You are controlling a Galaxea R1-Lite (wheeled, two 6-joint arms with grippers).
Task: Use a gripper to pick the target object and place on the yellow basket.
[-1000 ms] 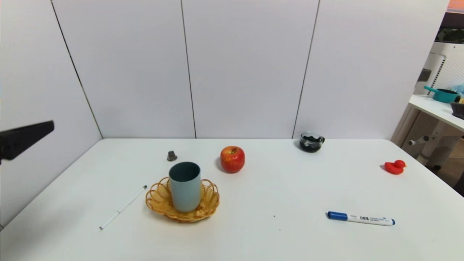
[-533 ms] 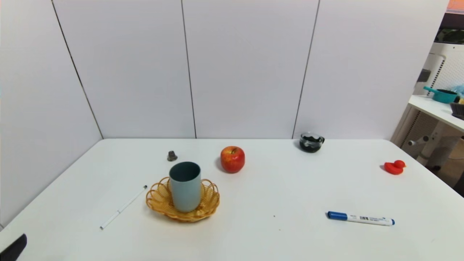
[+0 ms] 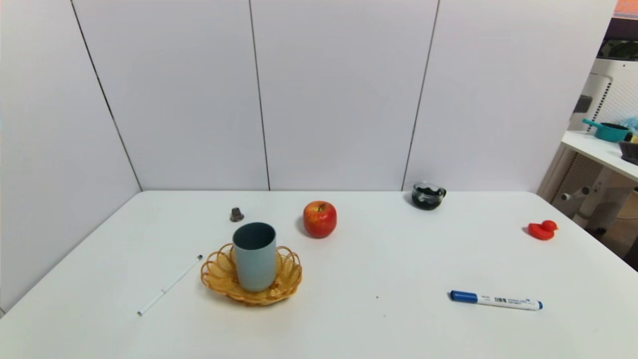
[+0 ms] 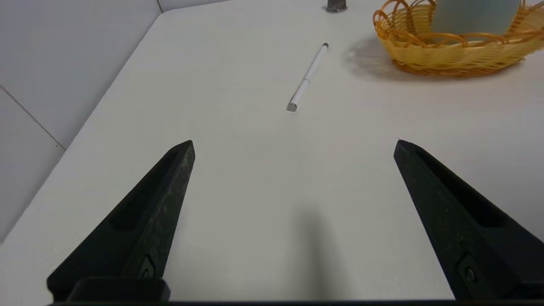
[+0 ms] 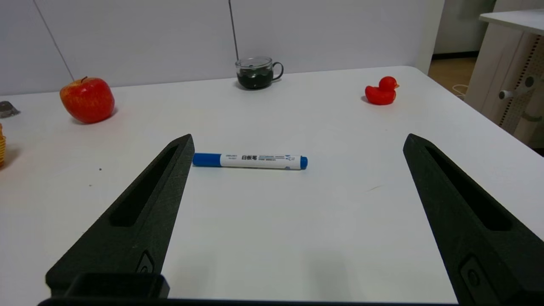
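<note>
One cup (image 3: 255, 264) stands in one yellow basket (image 3: 217, 275).

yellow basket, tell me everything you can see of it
The yellow basket is a shallow, roughly oval bowl of what looks like woven wicker, yellow-orange, with looped strands forming a scalloped rim and a darker orange-brown band round its base. It sits upright on the white table, nearer than the apple. The pale blue-green cup stands upright inside, hiding part of the weave. Neither gripper touches it, and no damage shows.
</note>
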